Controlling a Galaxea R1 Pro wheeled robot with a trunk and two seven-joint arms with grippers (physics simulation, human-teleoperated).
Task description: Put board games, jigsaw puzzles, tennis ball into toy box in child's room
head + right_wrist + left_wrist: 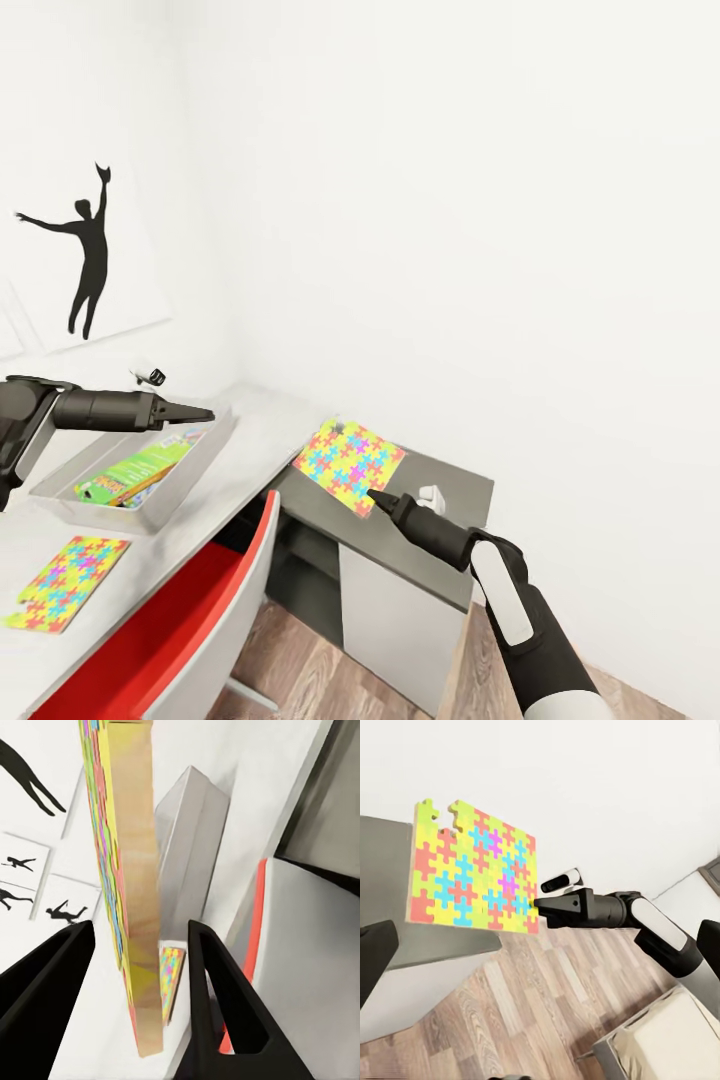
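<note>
My right gripper [372, 495] is shut on the corner of a jigsaw puzzle [350, 465], a multicoloured square held tilted in the air over the dark grey side desk [455, 485]. The left wrist view shows the same puzzle [472, 874] pinched at its corner by the right gripper [536, 907]. Between the right fingers [217, 997] the puzzle [131, 870] stands edge-on. A second jigsaw puzzle [65, 582] lies flat on the white table [250, 440]. The grey toy box [205, 455] holds a green board game [135, 470]. My left gripper [205, 412] hovers open above the box.
A red and grey chair [200, 610] stands tucked against the table's front. The small white object [430, 495] beside my right gripper is its wrist camera. A silhouette picture [85, 250] hangs on the white wall. Wood floor [547, 1005] lies below.
</note>
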